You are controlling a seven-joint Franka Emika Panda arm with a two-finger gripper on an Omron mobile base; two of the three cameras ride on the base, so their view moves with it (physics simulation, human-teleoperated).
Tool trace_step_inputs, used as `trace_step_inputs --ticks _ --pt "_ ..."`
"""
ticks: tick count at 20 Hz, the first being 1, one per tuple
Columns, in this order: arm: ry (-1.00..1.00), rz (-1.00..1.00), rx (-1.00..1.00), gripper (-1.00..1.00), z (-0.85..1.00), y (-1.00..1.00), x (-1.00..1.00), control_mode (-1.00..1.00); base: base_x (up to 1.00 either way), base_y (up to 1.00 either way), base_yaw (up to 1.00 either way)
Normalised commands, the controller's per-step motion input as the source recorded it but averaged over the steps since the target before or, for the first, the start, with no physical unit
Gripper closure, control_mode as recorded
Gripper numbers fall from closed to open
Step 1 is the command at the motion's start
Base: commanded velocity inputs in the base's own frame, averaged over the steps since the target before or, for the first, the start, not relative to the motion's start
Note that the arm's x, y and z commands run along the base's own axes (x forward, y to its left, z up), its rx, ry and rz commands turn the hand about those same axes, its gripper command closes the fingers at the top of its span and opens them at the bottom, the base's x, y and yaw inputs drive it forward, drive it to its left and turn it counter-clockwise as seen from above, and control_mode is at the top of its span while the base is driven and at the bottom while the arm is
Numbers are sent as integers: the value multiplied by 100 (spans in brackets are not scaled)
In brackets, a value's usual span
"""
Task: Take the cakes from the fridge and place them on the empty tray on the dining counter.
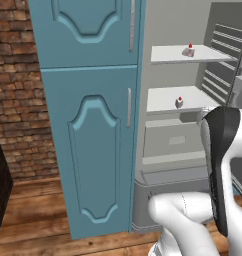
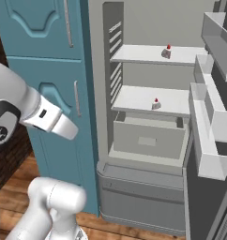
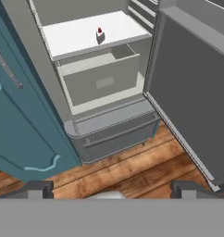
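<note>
Two tiny white-grey cakes, each topped with a red cherry, sat inside the open fridge (image 2: 148, 187). The upper cake (image 2: 166, 52) rested on the top white shelf (image 2: 139, 55), towards its right side. The lower cake (image 2: 156, 104) rested on the shelf below (image 2: 134, 100), also right of centre and close to the front edge. Under that lower shelf was a grey drawer (image 2: 148, 138), and beneath it the fridge's rounded grey base. The fridge door (image 2: 214, 136) stood swung open to the right, its grey door bins facing inward. To the left of the fridge stood a tall teal panelled cabinet (image 2: 45, 70) with slim metal handles, and beyond it a red brick wall (image 1: 13, 95). The floor was brown wood planks (image 3: 132, 173). The gripper (image 3: 112, 189) hung in front of the fridge, well apart from both cakes, its two dark fingertips spread wide and holding nothing.
</note>
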Motion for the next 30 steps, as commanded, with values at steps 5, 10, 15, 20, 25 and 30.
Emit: trace_step_inputs --ticks 5,10,15,20,25,30 --pt "1 6 1 -100 0 7 12 -100 0 0 0" --pt "-1 0 0 -100 0 0 0 100 0 -4 0" --pt "0 0 0 -100 0 0 0 100 7 -40 0" --pt "0 0 0 -100 0 0 0 100 32 -27 0" --pt "0 0 0 -100 0 0 0 100 62 -3 0" --pt "0 0 0 -100 0 0 0 100 65 -37 0"
